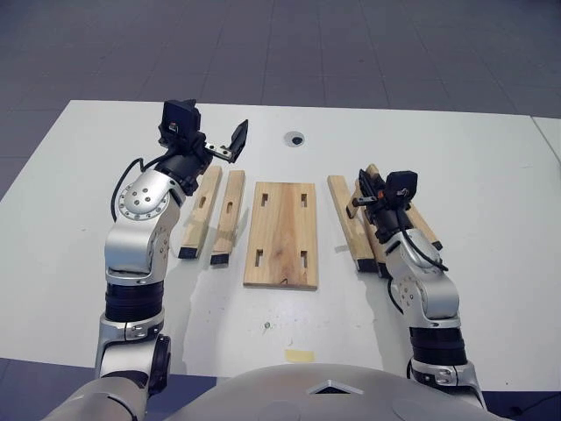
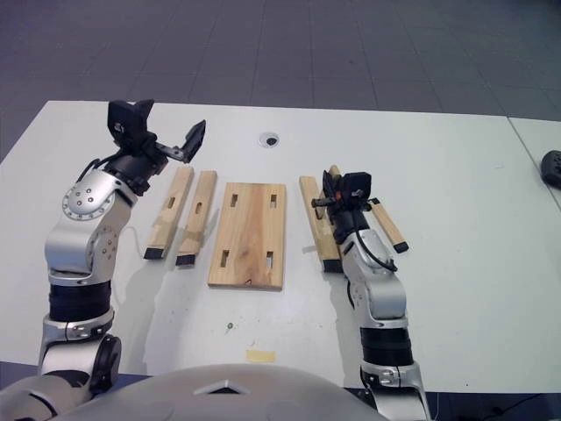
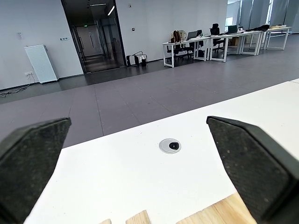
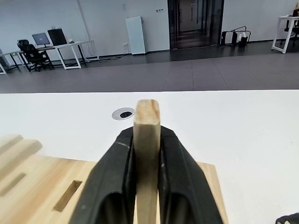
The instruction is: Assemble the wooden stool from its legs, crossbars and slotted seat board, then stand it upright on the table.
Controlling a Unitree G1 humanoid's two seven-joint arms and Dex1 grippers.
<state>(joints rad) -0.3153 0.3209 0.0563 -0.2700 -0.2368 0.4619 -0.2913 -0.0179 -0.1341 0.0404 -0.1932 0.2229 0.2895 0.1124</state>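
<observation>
Left pincer (image 1: pixel 210 130): released, raised over 2 legs (image 1: pixel 200 210).
Right pincer (image 4: pixel 146 140): clenched on wooden bar (image 4: pixel 146 112), right of board.
Seat board (image 1: pixel 280 230): flat, mid-desk (image 1: pixel 491 175), between both.

The right arm (image 1: pixel 422 285) hides much of the wooden pieces (image 2: pixel 389 229) beneath it, and the picture's edge cuts off a dark object (image 2: pixel 552 167) at far right.

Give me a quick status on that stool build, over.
Left gripper raised, jaws open, empty. Right gripper shut on a wooden bar. Seat board flat on the table, nothing joined to it yet. Nothing in the way.
</observation>
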